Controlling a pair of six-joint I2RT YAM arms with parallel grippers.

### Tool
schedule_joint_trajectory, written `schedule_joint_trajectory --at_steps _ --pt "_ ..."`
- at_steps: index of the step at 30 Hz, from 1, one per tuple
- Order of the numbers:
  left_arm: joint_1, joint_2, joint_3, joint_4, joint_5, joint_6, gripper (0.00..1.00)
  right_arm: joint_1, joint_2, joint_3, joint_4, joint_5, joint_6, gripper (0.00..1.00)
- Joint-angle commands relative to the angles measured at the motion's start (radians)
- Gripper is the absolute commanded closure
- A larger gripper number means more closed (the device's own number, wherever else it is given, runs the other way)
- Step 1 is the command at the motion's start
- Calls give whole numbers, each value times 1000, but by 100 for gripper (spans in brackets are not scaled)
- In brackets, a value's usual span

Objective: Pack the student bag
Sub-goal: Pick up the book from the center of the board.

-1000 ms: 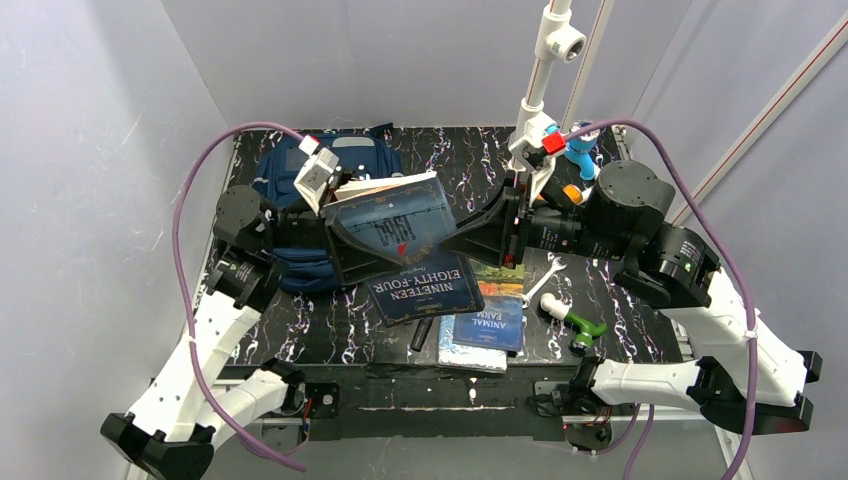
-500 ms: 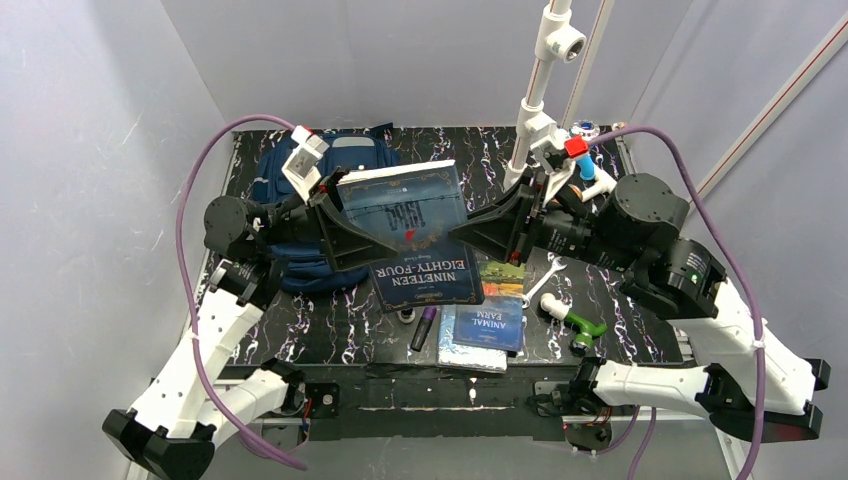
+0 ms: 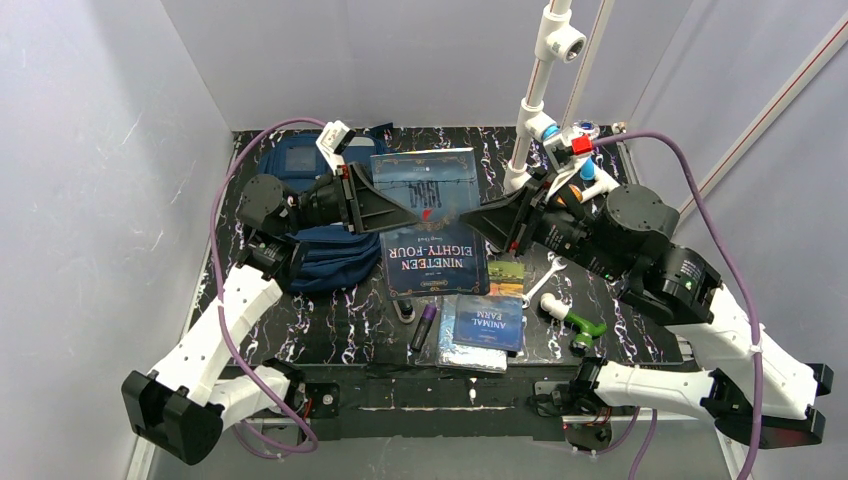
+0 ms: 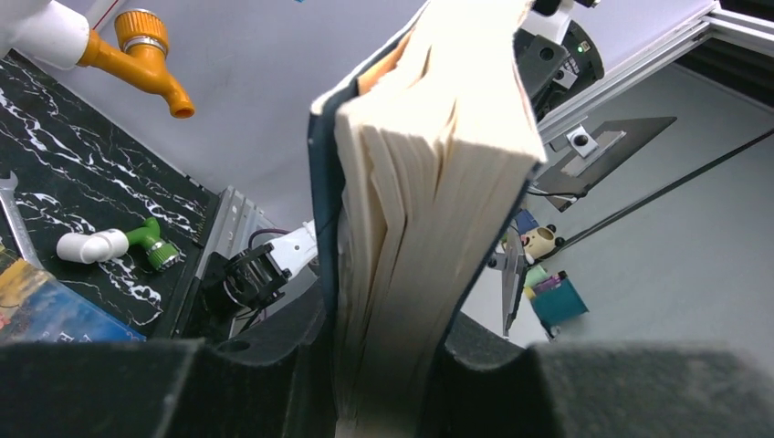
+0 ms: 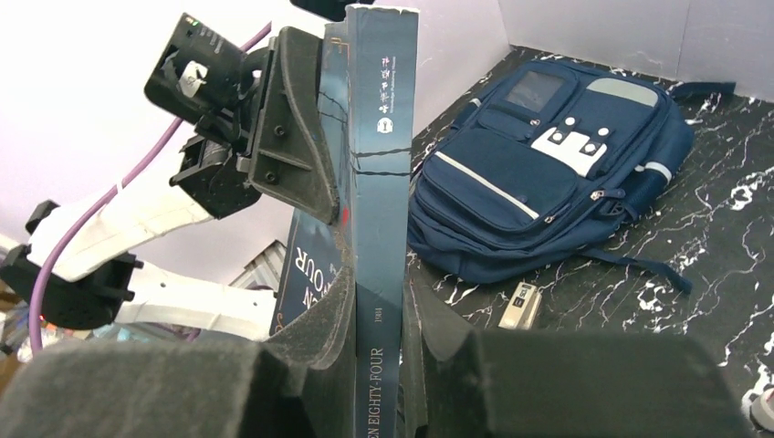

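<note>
A dark blue book titled Nineteen Eighty-Four (image 3: 432, 262) hangs above the table, held from both sides. My left gripper (image 3: 405, 212) is shut on its page edge, with the cream pages (image 4: 411, 228) squeezed between both fingers. My right gripper (image 3: 476, 222) is shut on its spine (image 5: 379, 228). The student bag (image 3: 300, 158), a navy backpack with grey stripes, lies flat on the table at the back left, below my left arm. It also shows in the right wrist view as the bag (image 5: 548, 173), zipped shut as far as I can see.
An Animal Farm book (image 3: 490, 322) lies on another flat item near the front edge. Beside it are a purple marker (image 3: 426, 325), a wrench (image 3: 545, 278) and a green-and-white pipe fitting (image 3: 573, 322). A white pipe stand (image 3: 540, 95) rises at the back. A small beige block (image 5: 520, 306) lies by the bag.
My left arm has swung in and its jaws have closed onto the book's page edge. The book has risen and moved slightly toward the back, still held by my right gripper.
</note>
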Motion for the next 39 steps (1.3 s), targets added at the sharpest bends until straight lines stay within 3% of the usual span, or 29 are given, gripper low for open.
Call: schedule_joint_trajectory --at_steps 1,6,13,16,18,19,20,21,23,25,26,31,39 --pt "-2 -40 9 24 -75 -58 86 -3 -53 -6 197 103 69 99" --pt "-2 -31 7 24 -99 -87 99 -1 -32 -55 249 29 144 91" --pt "-1 -30 15 25 -114 -93 100 -2 26 -82 341 -49 196 48" --pt "-1 -34 13 25 -122 -93 100 -2 51 -91 375 -91 211 49" --pt "-1 -34 15 25 -127 -98 100 -2 60 -90 373 -96 222 54" --pt "-1 -35 14 25 -131 -103 100 -2 60 -96 376 -95 227 64" --pt "-1 -36 14 25 -135 -107 100 -2 54 -103 382 -88 234 80" --pt "-1 -37 13 25 -141 -113 88 -3 45 -110 385 -67 244 99" --pt "-1 -47 -1 25 -160 -128 49 -3 10 -126 405 5 280 99" --pt "-1 -59 -21 25 -191 -166 22 -3 -26 -122 428 80 313 99" --pt "-1 -64 -30 25 -212 -198 14 -3 -33 -94 412 108 319 99" --pt "-20 -92 -20 26 -269 -281 6 -3 -25 -20 385 121 384 99" --pt "-35 -80 -60 25 -278 -356 2 -3 31 28 464 92 572 99"
